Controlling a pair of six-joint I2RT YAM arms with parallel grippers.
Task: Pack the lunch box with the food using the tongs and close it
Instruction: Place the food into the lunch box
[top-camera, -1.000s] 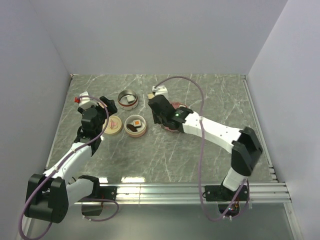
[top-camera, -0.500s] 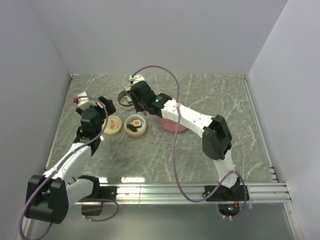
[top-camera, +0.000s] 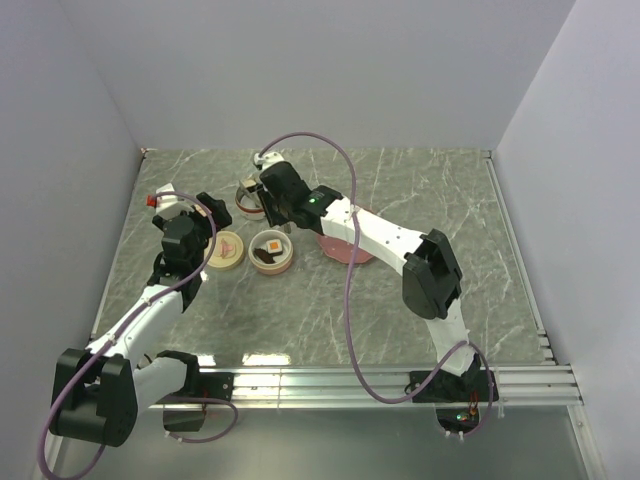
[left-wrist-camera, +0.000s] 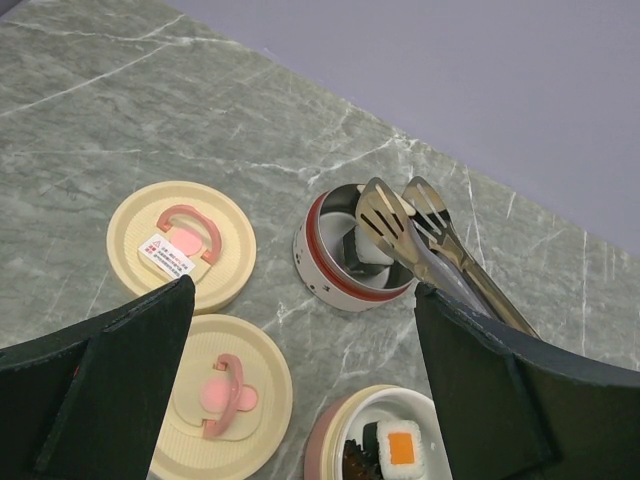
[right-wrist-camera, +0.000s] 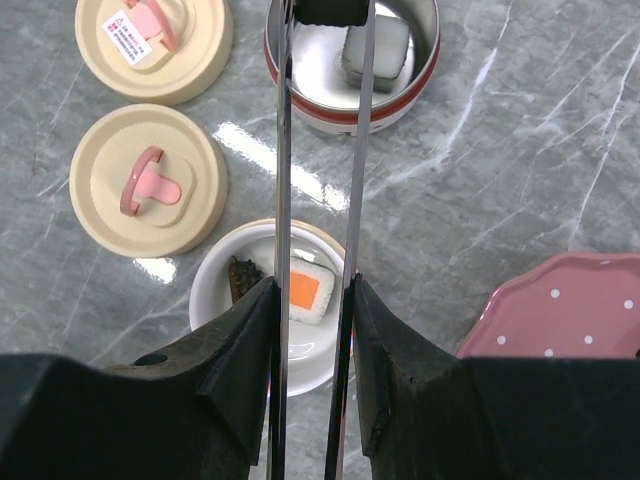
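Tongs (right-wrist-camera: 283, 150), clamped in the right gripper (right-wrist-camera: 312, 295), hang over the tin (right-wrist-camera: 420, 85) near the bench's far edge, where one piece (right-wrist-camera: 375, 55) sits, two more fill the bowl (right-wrist-camera: 215, 290), both lids (right-wrist-camera: 148, 180) lie off, closing yet to come, the left gripper (left-wrist-camera: 302, 300) gapes, and the arm hides most of the plate (top-camera: 340, 254).

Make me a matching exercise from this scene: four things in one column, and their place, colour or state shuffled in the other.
Things:
1. tongs
2. orange-topped piece
3. labelled lid
4. scalloped plate

Place, colour or state:
A. pink with white dots
B. clamped in the right gripper
C. in the white-lined bowl
D. flat on the table, handle up

Pairs: 1-B, 2-C, 3-D, 4-A
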